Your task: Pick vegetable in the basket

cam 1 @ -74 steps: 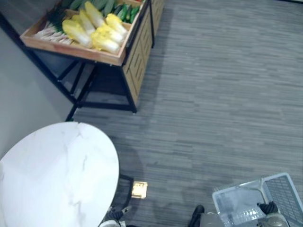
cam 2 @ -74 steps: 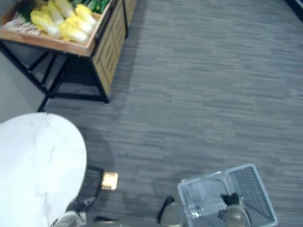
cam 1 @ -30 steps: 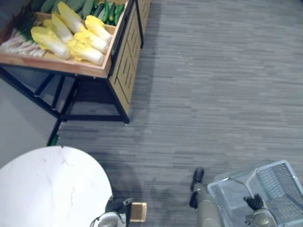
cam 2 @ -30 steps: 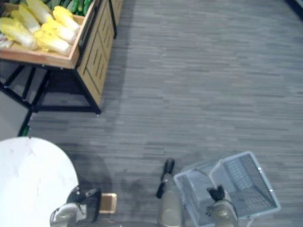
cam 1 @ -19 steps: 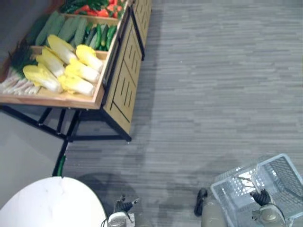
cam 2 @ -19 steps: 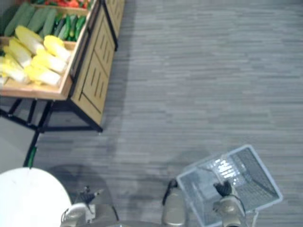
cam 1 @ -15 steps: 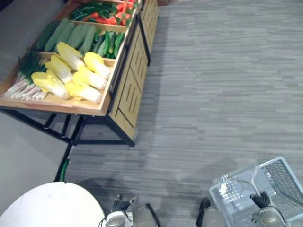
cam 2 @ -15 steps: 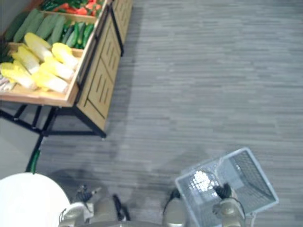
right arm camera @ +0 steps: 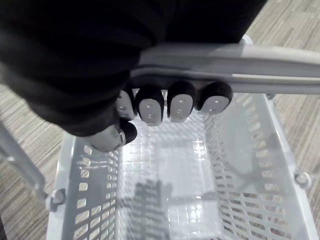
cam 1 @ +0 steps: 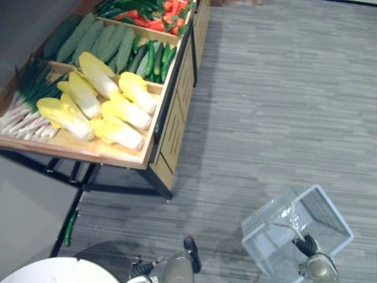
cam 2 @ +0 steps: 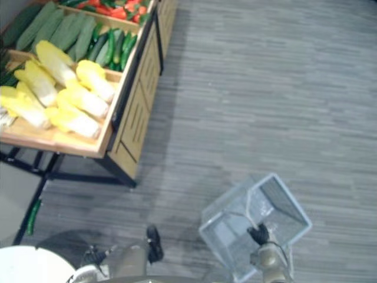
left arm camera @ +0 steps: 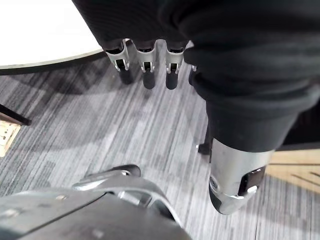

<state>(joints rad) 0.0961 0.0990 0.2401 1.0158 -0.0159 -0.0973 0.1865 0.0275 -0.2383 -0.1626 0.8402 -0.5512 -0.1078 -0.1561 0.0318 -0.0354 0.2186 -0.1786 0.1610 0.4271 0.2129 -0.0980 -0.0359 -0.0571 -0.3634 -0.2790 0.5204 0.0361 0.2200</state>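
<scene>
A wooden display stand [cam 1: 154, 154] at the upper left holds yellow cabbages [cam 1: 118, 109], dark cucumbers [cam 1: 152, 59], long green gourds [cam 1: 97, 41], scallions [cam 1: 23, 100] and red peppers [cam 1: 159, 15]. At the lower right hangs a clear plastic basket [cam 1: 277, 227]. My right hand [right arm camera: 175, 102] is shut on its handle [right arm camera: 240, 67], and the basket floor [right arm camera: 165, 170] is bare. My left hand [left arm camera: 145, 65] hangs low beside me with straight fingers, holding nothing; it also shows at the bottom edge of the left eye view [cam 1: 141, 268].
A round white table [cam 1: 53, 277] sits at the bottom left, close to my left hand. The stand rests on black metal legs [cam 1: 88, 186], with a small green object [cam 1: 69, 227] on the floor beside one. Grey carpet [cam 1: 283, 106] stretches to the right.
The camera has swung toward the stand, which now looks larger and nearer, while the white table has slid to the bottom edge. The basket stays in my right hand, tilted more.
</scene>
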